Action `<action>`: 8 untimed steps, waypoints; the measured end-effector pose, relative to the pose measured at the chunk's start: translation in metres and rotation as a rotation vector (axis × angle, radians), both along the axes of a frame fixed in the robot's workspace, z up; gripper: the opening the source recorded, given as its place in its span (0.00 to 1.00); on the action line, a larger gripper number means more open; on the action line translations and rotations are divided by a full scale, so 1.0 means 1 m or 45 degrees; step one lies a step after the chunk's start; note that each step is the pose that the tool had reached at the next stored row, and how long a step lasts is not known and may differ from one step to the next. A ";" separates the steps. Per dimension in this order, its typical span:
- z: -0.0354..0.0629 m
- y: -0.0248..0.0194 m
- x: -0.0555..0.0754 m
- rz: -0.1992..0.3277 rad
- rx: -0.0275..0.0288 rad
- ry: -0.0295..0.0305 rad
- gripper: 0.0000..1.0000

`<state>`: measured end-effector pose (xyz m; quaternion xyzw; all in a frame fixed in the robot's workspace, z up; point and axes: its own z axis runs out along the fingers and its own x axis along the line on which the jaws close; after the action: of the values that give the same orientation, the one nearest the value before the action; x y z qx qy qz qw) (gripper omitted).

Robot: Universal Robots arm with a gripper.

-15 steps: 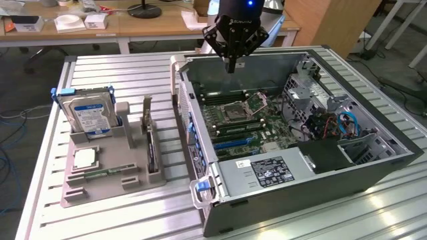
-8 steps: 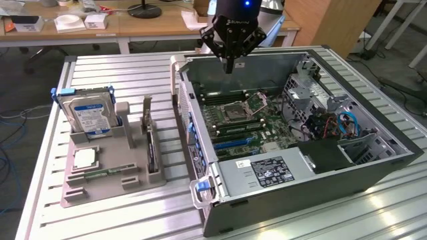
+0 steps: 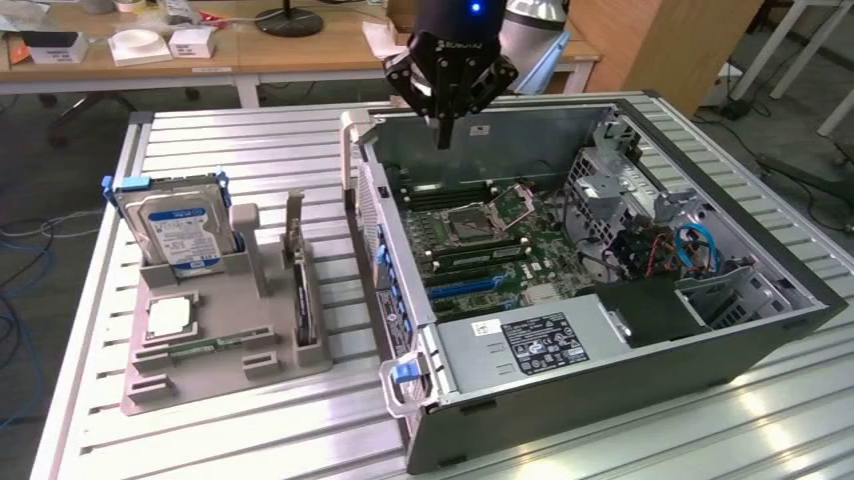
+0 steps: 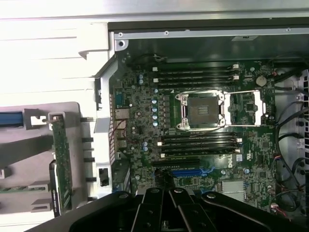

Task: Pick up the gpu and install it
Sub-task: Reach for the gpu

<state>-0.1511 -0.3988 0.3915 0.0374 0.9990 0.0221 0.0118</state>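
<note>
My gripper (image 3: pixel 445 138) hung over open PC case (image 3: pixel 534 420), fingers pressed together, nothing held. Mobo (image 4: pixel 203 111) below: blue slot (image 4: pixel 186 172) vacant, no card fitted. Gpu (image 3: pixel 306 300) stood on edge in grey holder (image 3: pixel 187 385) beside case, well apart from gripper, untouched. Judged: pick-up and install both outstanding; task at start.

The Dell logo on the motherboard can be read, but the blue label on the hard drive (image 3: pixel 180 232), the dark sticker on the power supply (image 3: pixel 531 337) and the other motherboard (image 4: pixel 145 104) markings carry print too fine to make out
</note>
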 end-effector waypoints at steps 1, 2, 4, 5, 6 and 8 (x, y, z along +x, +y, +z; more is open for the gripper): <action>-0.0002 0.0000 -0.003 0.000 0.0000 0.0000 0.10; -0.0004 0.0000 -0.005 0.000 0.0000 0.0000 0.10; -0.0007 0.0000 -0.009 0.000 -0.0001 0.0001 0.10; -0.0008 0.0000 -0.011 0.000 -0.0001 0.0002 0.10; -0.0009 0.0000 -0.012 0.000 -0.0001 0.0002 0.10; -0.0011 0.0000 -0.015 0.000 -0.0001 0.0003 0.10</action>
<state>-0.1665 -0.3988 0.3904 0.0374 0.9990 0.0220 0.0117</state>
